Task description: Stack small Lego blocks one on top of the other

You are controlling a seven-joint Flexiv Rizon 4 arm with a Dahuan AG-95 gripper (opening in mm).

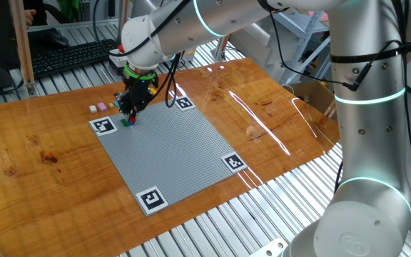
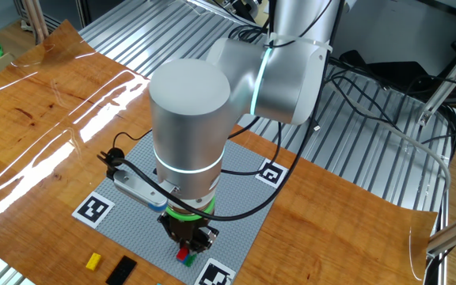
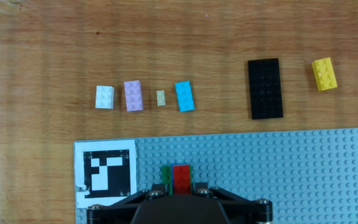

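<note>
In the hand view a red small Lego block (image 3: 180,176) is above the grey baseplate (image 3: 291,174), with a green block (image 3: 166,174) showing at its left side. My gripper (image 3: 180,185) stands low over them, a finger close on each side of the red block. The fixed views show the gripper (image 1: 129,114) (image 2: 185,249) down at the plate's corner with the red block (image 2: 182,255). On the wood beyond lie white (image 3: 105,97), pink (image 3: 133,96), small tan (image 3: 160,98), blue (image 3: 184,96), black (image 3: 265,88) and yellow (image 3: 324,74) blocks.
A black-and-white marker tag (image 3: 107,173) sits at the plate corner beside the gripper; others mark the remaining corners (image 1: 153,199). The wooden table (image 1: 41,164) has slatted metal rails around it. The arm's large elbow (image 2: 190,119) hangs over the plate.
</note>
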